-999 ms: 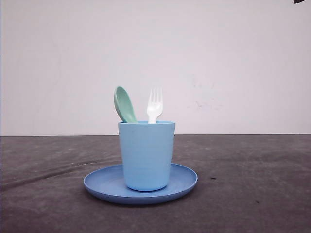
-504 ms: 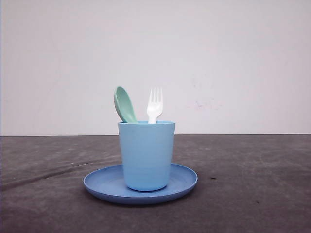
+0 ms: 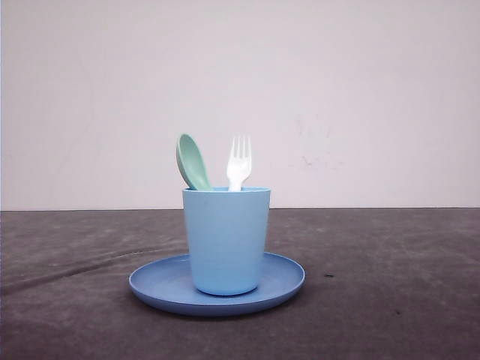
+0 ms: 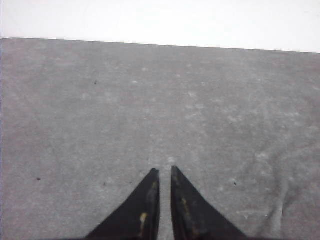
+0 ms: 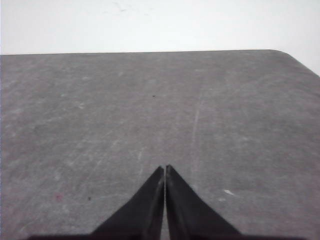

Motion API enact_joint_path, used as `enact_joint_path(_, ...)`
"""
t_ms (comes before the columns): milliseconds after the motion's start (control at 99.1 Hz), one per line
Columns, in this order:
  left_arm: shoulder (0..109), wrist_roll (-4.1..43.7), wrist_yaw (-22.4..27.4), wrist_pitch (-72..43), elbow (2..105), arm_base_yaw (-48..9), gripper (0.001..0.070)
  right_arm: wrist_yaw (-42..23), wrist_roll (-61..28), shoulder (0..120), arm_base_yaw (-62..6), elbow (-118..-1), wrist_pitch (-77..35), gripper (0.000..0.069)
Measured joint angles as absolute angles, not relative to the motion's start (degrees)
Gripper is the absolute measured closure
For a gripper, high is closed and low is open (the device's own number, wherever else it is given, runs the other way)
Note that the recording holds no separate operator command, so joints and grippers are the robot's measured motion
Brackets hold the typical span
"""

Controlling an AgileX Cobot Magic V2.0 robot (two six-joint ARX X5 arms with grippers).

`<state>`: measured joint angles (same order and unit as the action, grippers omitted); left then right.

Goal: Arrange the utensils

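At bottom centre of the left wrist view, the left gripper (image 4: 163,172) has its black fingers nearly together, a thin slit between the tips, holding nothing, w/ bare grey table (image 4: 150,100) beneath. Right gripper (image 5: 164,170), bottom centre of the right wrist view: tips pressed together, empty, same grey surface under it.

Front view, centre of frame: light blue cup (image 3: 226,240) stands upright on blue round plate (image 3: 281,281). Inside the cup, white fork (image 3: 239,163) stands tines up; mint-green spoon (image 3: 193,162) sits just left of it, bowl up, leaning left.
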<state>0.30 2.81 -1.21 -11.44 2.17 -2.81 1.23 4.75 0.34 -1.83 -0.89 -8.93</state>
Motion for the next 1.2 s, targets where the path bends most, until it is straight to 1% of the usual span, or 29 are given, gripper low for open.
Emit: enact_joint_path(1201, 0.7, 2.8, -1.2, -10.6, 1.8, -2.8, 0.0695, 1.5, 4.8, 0.3, -1.8, -0.8, -9.6, 0.0687)
